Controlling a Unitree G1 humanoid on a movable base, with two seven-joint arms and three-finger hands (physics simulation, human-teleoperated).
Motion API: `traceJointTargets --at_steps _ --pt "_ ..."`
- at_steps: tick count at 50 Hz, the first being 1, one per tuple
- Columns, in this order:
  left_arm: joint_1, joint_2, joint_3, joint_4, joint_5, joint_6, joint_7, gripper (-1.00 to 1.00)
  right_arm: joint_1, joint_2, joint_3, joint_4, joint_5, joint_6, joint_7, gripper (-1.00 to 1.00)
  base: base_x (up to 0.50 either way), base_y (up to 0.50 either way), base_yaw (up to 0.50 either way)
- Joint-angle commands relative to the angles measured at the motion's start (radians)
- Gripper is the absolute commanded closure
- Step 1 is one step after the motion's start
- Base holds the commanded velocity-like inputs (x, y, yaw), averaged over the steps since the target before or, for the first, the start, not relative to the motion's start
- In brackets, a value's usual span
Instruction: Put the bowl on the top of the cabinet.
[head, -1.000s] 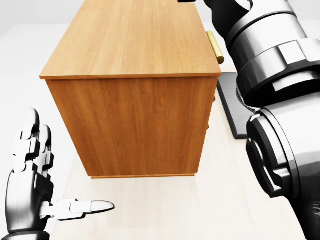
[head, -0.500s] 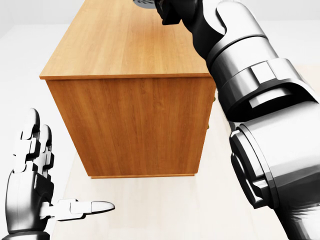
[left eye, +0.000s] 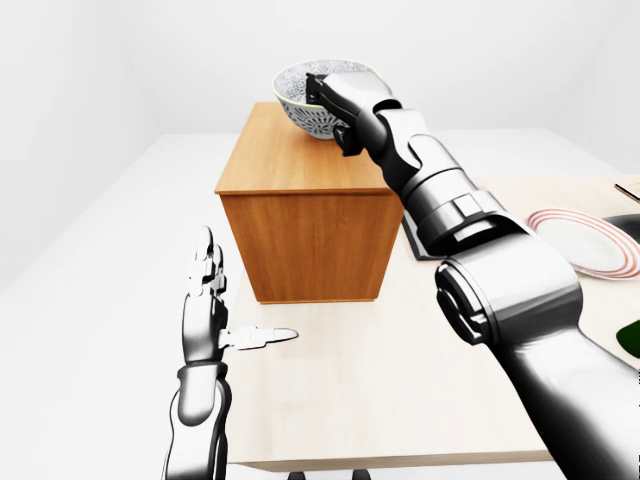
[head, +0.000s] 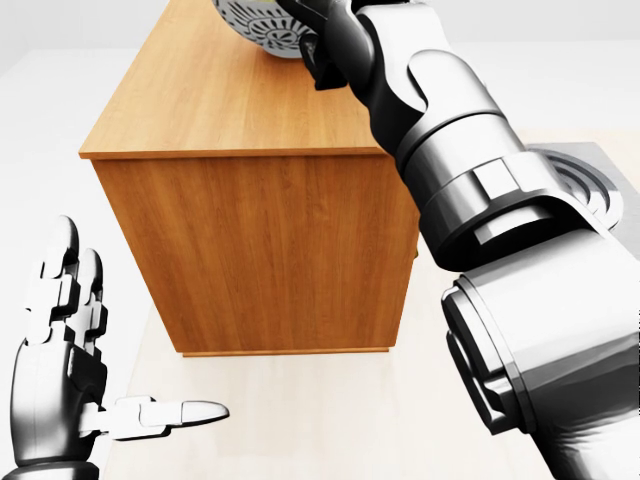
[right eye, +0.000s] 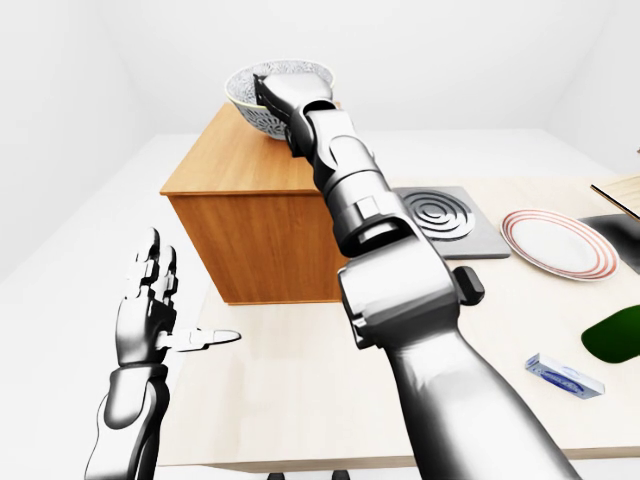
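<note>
Bowl (left eye: 305, 100) arrived over cabinet (left eye: 300, 190), fingers (left eye: 325, 88) gripping rim.

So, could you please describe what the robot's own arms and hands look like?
Both arms are glossy silver-grey metal in rounded cylindrical segments with darker joint rings. The left hand has several jointed silver fingers and a thumb with black knuckle gaps; the right hand has a dark casing. No cables or markings show.

The robot's right arm (left eye: 470, 250) is showing glossy silver shells stacked in rounded segments, with black joint rings and dark seams between them; the right hand (left eye: 335, 95), at twelve o'clock in the left-eye view, is looking mostly black. The left hand (head: 60, 370), at eight o'clock in the head view, is wearing pale grey blocky fingers (head: 180, 412) over dark knuckle joints
</note>
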Motion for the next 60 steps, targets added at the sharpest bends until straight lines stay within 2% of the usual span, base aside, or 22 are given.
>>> traceJointTargets --at_steps 1,9,10,11,12,25,32,42,60 --pt "0.001 0.000 -0.001 0.006 0.000 0.000 -0.001 -1.00 0.020 0.008 -0.006 -0.015 -0.019 0.000 -0.032 1.00 0.00 0.00 0.00" --pt "0.002 0.000 -0.002 0.003 0.001 0.000 -0.003 -1.00 0.026 0.006 -0.006 -0.014 -0.022 0.000 -0.030 1.00 0.00 0.00 0.00" --pt "0.001 0.000 -0.003 0.004 0.001 0.000 -0.003 -1.00 0.026 0.006 -0.006 -0.014 -0.023 0.000 -0.032 0.85 0.00 0.00 0.00" --pt "0.002 0.000 -0.003 0.003 0.002 0.000 -0.003 -1.00 0.026 0.006 -0.006 -0.013 -0.023 0.000 -0.031 -0.49 0.00 0.00 0.00" --pt "0.002 0.000 -0.003 0.003 0.002 0.000 -0.003 -1.00 0.026 0.005 -0.005 -0.013 -0.025 0.000 -0.032 -1.00 0.00 0.00 0.00" --pt "0.005 0.000 -0.004 -0.002 0.001 0.000 -0.006 -1.00 0.012 -0.002 -0.012 -0.014 -0.021 0.000 -0.022 -1.00 0.00 0.00 0.00" --pt "0.005 0.000 -0.003 0.003 0.000 0.000 -0.006 -1.00 -0.034 -0.031 -0.021 -0.011 -0.014 0.000 -0.001 -1.00 0.00 0.00 0.00" --pt "0.003 -0.001 -0.003 0.004 0.003 0.000 -0.005 -1.00 -0.141 -0.135 -0.038 0.000 -0.031 0.000 0.048 -1.00 0.00 0.00 0.00" --pt "-0.005 0.000 0.002 0.005 0.005 0.000 0.004 -1.00 -0.289 -0.362 -0.082 0.015 -0.088 0.000 0.126 -1.00 0.00 0.00 0.00"
